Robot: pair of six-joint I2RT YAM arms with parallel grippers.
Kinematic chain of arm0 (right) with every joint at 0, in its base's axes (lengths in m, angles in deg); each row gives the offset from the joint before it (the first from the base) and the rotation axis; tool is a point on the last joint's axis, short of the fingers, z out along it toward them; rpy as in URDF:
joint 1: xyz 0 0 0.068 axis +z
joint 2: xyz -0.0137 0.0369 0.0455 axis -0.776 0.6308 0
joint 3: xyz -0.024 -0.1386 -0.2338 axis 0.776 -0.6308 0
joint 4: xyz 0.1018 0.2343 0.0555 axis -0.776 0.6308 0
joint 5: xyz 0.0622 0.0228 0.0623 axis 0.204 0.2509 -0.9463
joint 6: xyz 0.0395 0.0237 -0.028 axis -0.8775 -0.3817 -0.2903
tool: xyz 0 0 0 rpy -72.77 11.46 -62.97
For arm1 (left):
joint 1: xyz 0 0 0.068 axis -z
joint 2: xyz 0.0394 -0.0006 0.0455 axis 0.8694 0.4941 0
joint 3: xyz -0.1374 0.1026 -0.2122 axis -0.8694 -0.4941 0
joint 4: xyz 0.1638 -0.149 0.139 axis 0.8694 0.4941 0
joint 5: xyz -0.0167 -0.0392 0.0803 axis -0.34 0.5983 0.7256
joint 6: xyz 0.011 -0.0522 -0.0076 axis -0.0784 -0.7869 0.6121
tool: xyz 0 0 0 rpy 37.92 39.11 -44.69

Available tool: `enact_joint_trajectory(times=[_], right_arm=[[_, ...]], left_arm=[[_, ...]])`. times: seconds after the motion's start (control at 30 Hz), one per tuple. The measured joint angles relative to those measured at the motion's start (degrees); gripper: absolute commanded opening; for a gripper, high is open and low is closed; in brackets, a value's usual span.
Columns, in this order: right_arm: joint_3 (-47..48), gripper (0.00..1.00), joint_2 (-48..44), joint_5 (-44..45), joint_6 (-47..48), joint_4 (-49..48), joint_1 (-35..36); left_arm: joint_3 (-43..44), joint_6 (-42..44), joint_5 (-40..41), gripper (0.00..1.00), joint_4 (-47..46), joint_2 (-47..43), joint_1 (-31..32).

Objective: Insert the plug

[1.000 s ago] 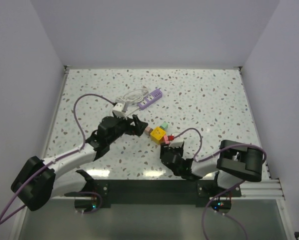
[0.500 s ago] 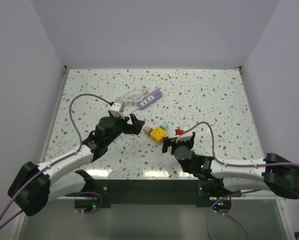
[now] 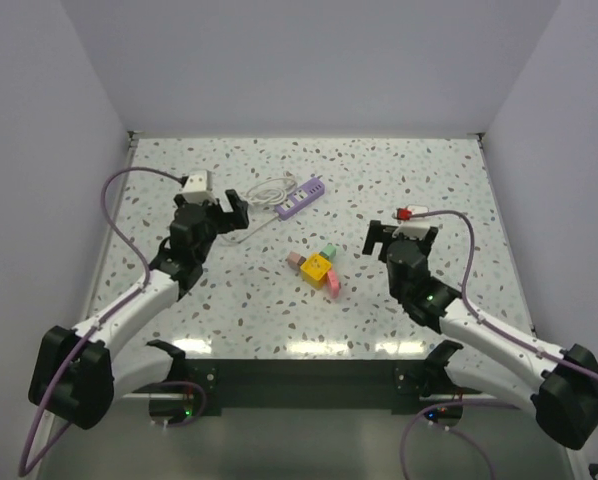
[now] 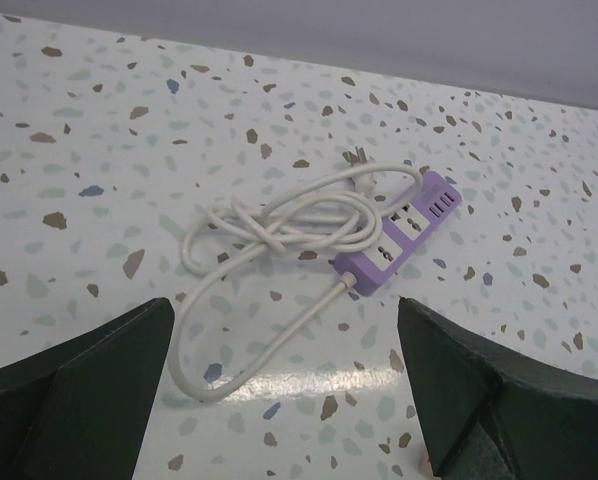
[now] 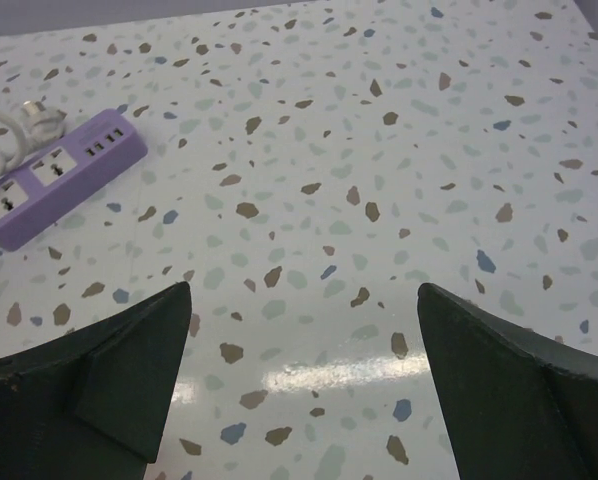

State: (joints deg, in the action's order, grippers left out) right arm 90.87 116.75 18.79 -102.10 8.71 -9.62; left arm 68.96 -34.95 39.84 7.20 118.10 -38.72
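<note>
Lying beside the purple strip (image 4: 399, 232), the plug (image 4: 359, 157) was not in yet (left pincer (image 4: 284, 370) and right pincer (image 5: 299, 375) wide open, empty).

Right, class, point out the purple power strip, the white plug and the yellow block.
purple power strip (image 4: 397, 235): left wrist view, middle of its top face.
white plug (image 4: 367, 168): left wrist view, its head at the cable's end.
yellow block (image 3: 317, 266): top view, its top face.
</note>
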Motion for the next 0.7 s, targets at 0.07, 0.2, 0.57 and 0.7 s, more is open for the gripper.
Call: enact_joint_trajectory(times=[0.07,0.2,0.57,0.7], right_arm=[[0.02,0.99,-1.86,-0.98,0.09,1.22,-2.43],[1.01,0.99,-4.31,-1.88,-0.33,3.96,-6.32],[1.75,0.99,-5.27,-4.57,-2.05,8.52,-9.09],[1.75,0.99,-7.5,-4.63,-2.43,9.25,-9.77]], left_arm=[[-0.09,0.55,1.57,1.0,0.61,-1.4,0.04],[-1.22,1.01,4.33,1.0,1.03,-5.84,0.09],[-3.26,1.46,7.37,1.0,1.2,-11.28,0.09],[-4.96,2.05,7.54,1.0,-0.11,-12.0,0.09]])
